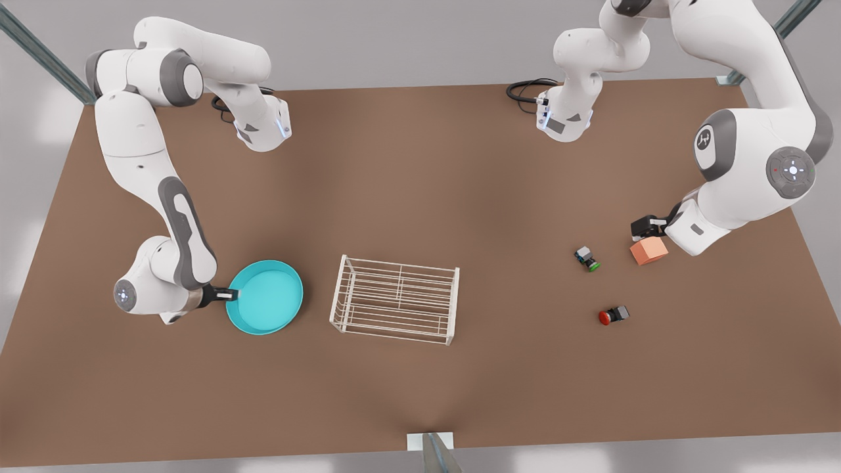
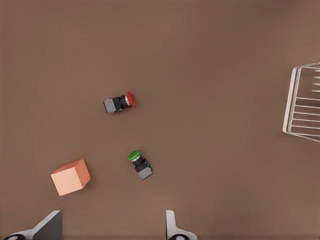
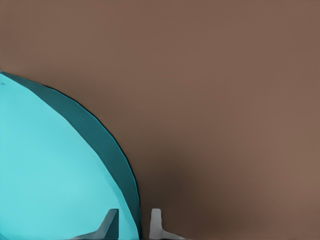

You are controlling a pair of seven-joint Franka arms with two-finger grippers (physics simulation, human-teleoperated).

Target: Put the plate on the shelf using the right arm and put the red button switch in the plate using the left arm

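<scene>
Straddling the plate's rim beside the shelf, right end effector; left end effector spread, above the cube.

Brown matte tabletop; pale grey floor around; grey metal frame struts at far corners; soft even light.

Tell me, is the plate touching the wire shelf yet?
Apart. In the front view, bare table separates the plate from the shelf; the right gripper straddles the plate's rim on its far side.
</scene>
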